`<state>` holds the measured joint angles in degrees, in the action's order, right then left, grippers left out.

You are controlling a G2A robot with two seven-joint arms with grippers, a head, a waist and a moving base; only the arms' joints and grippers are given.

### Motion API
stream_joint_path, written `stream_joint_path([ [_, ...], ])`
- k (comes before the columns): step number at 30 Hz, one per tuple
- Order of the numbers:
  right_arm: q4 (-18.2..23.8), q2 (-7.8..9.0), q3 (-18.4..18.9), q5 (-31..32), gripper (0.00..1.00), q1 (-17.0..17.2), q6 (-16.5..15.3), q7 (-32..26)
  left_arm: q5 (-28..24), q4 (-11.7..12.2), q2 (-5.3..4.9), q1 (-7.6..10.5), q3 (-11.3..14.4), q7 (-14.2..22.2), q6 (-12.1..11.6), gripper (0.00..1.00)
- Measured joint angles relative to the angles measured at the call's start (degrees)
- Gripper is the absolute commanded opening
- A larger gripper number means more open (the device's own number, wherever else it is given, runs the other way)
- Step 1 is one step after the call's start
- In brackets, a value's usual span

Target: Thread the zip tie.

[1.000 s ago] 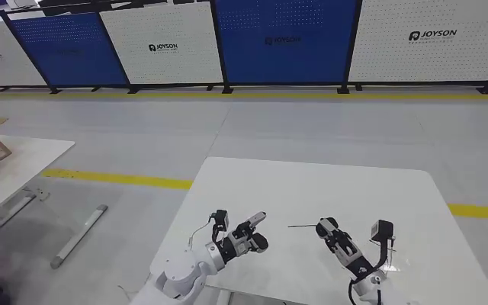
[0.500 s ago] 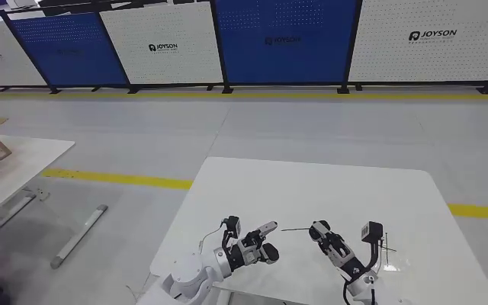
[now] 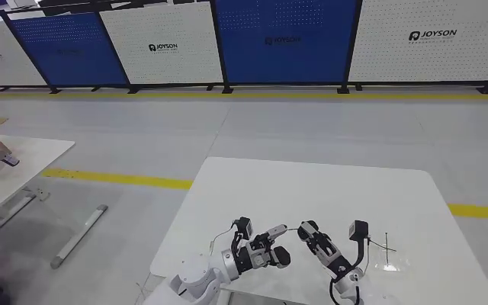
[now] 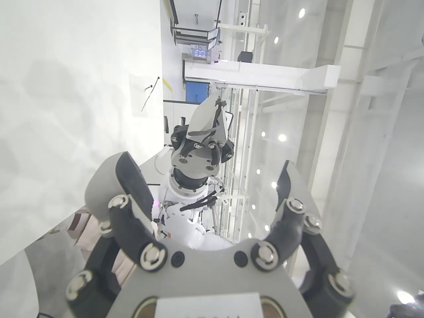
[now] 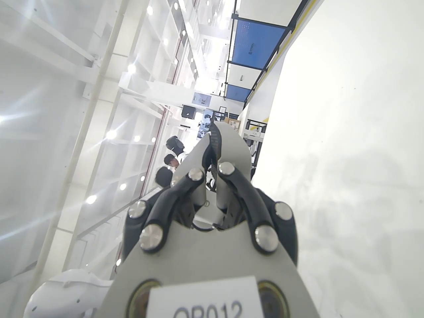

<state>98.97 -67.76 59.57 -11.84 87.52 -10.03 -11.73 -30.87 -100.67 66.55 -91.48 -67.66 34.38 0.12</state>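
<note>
There are three zip ties: one zip tie [image 5: 214, 141] is pinched in the right hand [image 3: 306, 230], and two loose zip ties [image 3: 385, 245] lie crossed on the near right of the table [image 3: 320, 183]. There are two hands, counting the left hand [image 3: 279, 241] with its fingers spread. There are two tables, counting a second table [image 3: 30, 152] at the far left.

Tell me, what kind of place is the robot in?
Probably a factory hall or robot lab: blue and white pegboard panels, a yellow line on the grey floor, and a plain white work table.
</note>
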Motion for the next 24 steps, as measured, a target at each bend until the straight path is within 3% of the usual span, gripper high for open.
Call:
stream_joint_path([
  [7, 0.0, 0.0, 0.0, 0.0, 0.0, 0.0, 0.0, 0.0, 0.8, -0.1, 0.0, 0.2, 0.1, -0.8, -0.5, 1.0],
  [11, 0.0, 0.0, 0.0, 0.0, 0.0, 0.0, 0.0, 0.0, 8.5, -0.3, 0.51, 0.07, 2.3, -9.6, -7.8, 1.0],
  [14, 0.0, 0.0, 0.0, 0.0, 0.0, 0.0, 0.0, 0.0, 12.0, 0.6, 0.89, 0.9, 4.1, -13.4, -11.2, 1.0],
  [24, 0.0, 0.0, 0.0, 0.0, 0.0, 0.0, 0.0, 0.0, 12.5, 0.9, 0.97, 1.13, 4.4, -14.4, -11.4, 1.0],
])
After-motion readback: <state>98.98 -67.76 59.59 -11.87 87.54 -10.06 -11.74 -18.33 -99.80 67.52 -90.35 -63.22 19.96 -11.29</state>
